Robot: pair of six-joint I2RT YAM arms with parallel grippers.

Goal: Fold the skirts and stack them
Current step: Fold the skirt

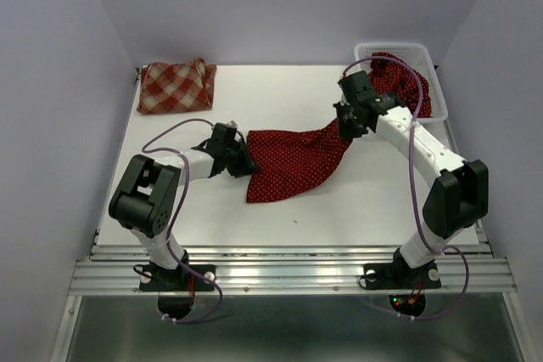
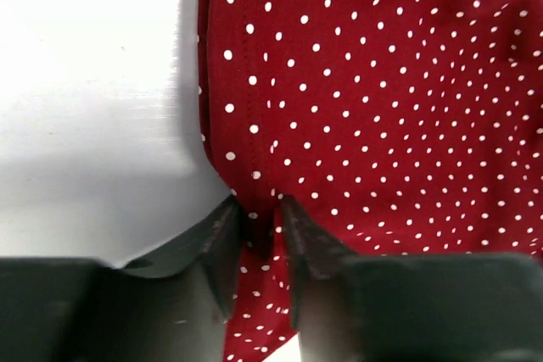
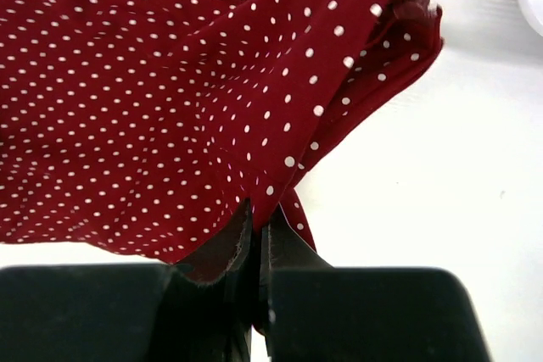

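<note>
Handling dotted skirt (image 1: 293, 163) at opposite edges | left end effector (image 2: 259, 239) partly open | right end effector (image 3: 257, 239) clenched

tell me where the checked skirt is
In the top view the checked skirt lies at the far left corner of the table, beyond the left gripper.

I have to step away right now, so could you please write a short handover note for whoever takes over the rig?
The left hand is partly open around the left edge of the dotted skirt.
The right hand is shut on its right end, which is raised off the table.
The checked skirt lies at the far-left corner, apparently folded.
The second dotted skirt sits in the basket, far right.
Done: probably one skirt.
Left: fold the held one, fetch and fold the basket one, stack all three.
</note>
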